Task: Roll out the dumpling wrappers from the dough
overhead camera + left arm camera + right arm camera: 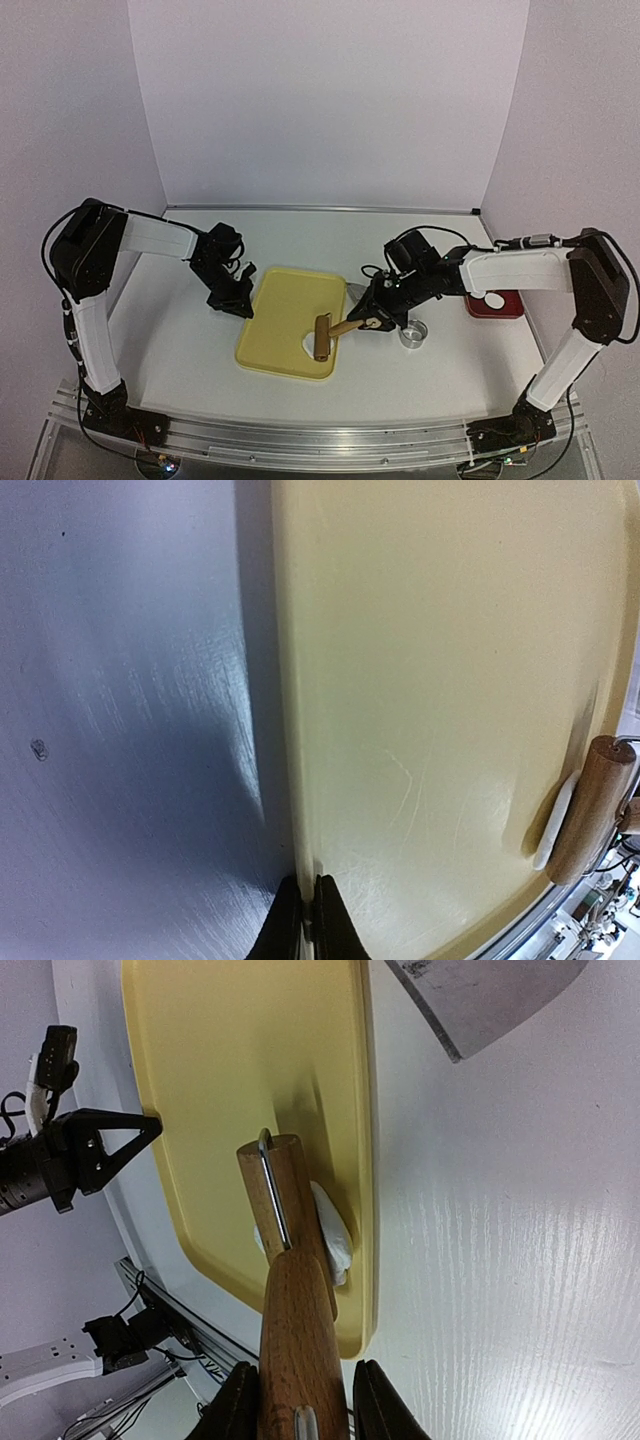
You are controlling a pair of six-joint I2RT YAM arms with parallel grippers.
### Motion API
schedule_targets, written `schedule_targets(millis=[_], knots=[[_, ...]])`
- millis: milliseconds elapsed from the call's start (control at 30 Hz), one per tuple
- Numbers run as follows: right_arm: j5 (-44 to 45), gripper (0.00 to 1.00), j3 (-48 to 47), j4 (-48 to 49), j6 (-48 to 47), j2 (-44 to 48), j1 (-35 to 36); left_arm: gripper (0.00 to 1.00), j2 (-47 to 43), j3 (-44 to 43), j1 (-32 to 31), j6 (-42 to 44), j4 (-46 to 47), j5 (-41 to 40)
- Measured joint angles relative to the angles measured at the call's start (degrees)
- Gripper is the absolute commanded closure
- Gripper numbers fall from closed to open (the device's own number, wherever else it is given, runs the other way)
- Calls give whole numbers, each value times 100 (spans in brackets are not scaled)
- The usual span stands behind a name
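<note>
A yellow tray [285,300] lies mid-table. A white dough patch [306,347] sits at its near right corner under a wooden roller [322,338]. My right gripper [368,321] is shut on the roller's wooden handle [300,1360]; the roller barrel [290,1195] rests on the dough [332,1235]. My left gripper [238,300] is shut on the tray's left rim [300,810], with its fingertips [285,920] on either side of the rim. One small white round wrapper [494,300] lies on a red plate [510,309] at the right.
A metal ring cutter [412,335] stands on the table just right of the tray, below my right arm. A grey flat blade [480,990] lies off the tray's far right corner. White walls close in the back and sides.
</note>
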State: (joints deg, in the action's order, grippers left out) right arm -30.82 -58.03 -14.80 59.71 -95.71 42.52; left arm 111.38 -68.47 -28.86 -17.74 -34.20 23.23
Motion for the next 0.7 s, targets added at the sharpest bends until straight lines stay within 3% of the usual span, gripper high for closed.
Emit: schedule_targets(millis=[433, 700], knots=[[-186, 100, -678, 341, 151, -878, 297, 100, 121, -206, 3, 108, -242, 10], [201, 100, 169, 366, 442, 25, 269, 100, 130, -207, 17, 151, -233, 46]])
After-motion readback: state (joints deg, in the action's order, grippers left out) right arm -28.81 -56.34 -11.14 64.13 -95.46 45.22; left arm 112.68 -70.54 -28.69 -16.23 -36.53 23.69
